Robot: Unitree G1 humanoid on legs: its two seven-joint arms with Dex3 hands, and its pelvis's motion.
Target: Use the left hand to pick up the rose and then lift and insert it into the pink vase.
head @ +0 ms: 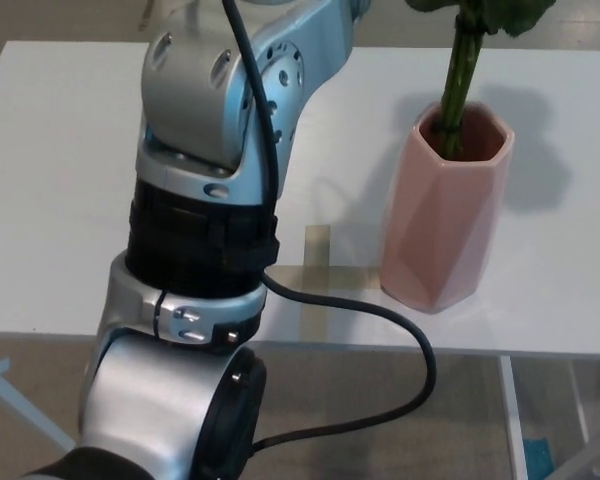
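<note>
The faceted pink ceramic vase (446, 205) stands upright on the white rectangular table (60, 180), right of centre and close to the near edge. The green rose stem (456, 85) is down inside its mouth, leaning a little to the right as it rises, with dark green leaves (500, 14) spreading at the top edge of the picture. The bloom itself is out of frame, above the picture.

Filling the left half of the view is the robot's left arm (205, 200), a big silver-and-black jointed limb that climbs from the near left corner and bends away towards the top of the picture. A black cable (380, 310) loops out from its wrist joint, sags below the table's near edge and curls back to the lower arm segment. The left hand is beyond the top edge, so there is no telling whether its fingers are on the stem or off it. The right hand does not show at all.

On the table, just left of the vase base, lies a cross of pale tan tape (318, 265). The vase casts a soft shadow to its far right.
</note>
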